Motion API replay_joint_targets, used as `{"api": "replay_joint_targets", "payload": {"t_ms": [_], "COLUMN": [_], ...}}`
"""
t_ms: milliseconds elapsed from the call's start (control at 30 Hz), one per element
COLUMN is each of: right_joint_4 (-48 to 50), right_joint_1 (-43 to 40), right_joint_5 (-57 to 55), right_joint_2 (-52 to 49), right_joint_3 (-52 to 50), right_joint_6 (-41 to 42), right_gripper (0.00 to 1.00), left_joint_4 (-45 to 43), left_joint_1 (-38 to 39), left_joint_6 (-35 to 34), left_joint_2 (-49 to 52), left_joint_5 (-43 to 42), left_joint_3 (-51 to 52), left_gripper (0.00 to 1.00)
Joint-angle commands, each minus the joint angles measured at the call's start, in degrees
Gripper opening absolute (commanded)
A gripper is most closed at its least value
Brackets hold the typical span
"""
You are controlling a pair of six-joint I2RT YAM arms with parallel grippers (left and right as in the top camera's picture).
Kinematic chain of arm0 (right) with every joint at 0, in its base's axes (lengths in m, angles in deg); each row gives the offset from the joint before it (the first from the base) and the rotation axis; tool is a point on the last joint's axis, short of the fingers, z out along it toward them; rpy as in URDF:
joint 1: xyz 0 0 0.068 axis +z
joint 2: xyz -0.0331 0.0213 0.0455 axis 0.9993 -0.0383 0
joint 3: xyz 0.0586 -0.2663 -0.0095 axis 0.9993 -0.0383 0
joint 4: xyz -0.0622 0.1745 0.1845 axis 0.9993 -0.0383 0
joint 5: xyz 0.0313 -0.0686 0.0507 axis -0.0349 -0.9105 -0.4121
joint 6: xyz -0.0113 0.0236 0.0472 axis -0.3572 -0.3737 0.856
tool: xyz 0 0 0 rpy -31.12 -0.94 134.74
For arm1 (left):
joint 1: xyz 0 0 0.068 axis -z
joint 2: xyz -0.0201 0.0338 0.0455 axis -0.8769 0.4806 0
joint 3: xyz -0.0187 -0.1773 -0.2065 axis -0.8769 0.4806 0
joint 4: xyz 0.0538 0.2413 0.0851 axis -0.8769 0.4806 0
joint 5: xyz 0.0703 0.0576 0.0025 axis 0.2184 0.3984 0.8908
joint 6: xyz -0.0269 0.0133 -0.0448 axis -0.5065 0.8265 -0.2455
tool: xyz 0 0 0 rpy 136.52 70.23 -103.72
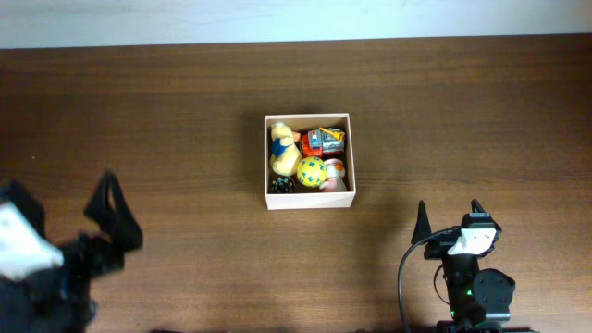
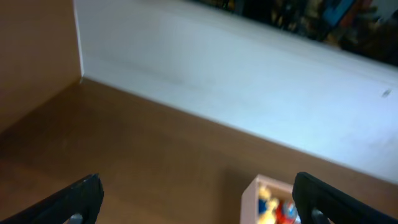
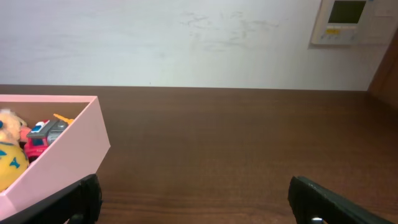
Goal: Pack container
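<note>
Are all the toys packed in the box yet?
It looks about finished. The container already holds a yellow ball, a red truck and a yellow plush toy. Nothing is in hand: the left gripper and right gripper are open, empty and away from it. I see no toys left outside on the table.

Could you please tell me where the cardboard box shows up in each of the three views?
Overhead: box at the centre of the table.
Left wrist: box at the bottom edge, right of centre, cut off.
Right wrist: box at the lower left, cut off.
Shared landmark: white wall behind the table.
</note>
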Motion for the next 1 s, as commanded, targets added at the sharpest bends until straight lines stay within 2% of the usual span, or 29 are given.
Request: {"api": "replay_joint_targets", "payload": {"t_ms": [0,167,367,533,633,767,967], "right_joint_4": [0.0,0.0,0.0,0.0,0.0,0.0,0.0], "right_joint_1": [-0.4,-0.4,-0.4,-0.4,-0.4,-0.4,-0.4], "right_joint_5": [0.5,0.5,0.5,0.5,0.5,0.5,0.5], "right_joint_2": [0.6,0.6,0.6,0.6,0.6,0.6,0.6], "right_joint_3": [-0.5,-0.5,-0.5,-0.5,-0.5,-0.5,-0.5], "right_joint_6": [0.6,0.6,0.6,0.6,0.6,0.6,0.6], "right_gripper": [0.99,0.99,0.99,0.99,0.99,0.99,0.99], "left_joint_4": [-0.5,-6.6,-25.9,-41.6,-46.0,-46.8,-47.4], "left_joint_1": [-0.1,-0.3,-2.7,-6.5,-8.0,-9.0,-9.3], "left_joint_6": [-0.4,-0.4,-0.4,-0.3,-0.3,0.4,6.4], "left_joint_2": [-7.4,-17.5,-26.9,-33.4,-36.7,-38.9,-39.2], "left_joint_5": [2.2,3.9,4.4,0.5,-2.3,-4.0,-4.7], "left_joint_3": [11.5,30.3,52.8,68.0,73.5,77.3,79.2], "left_gripper": [0.99,0.99,0.99,0.99,0.99,0.99,0.99]}}
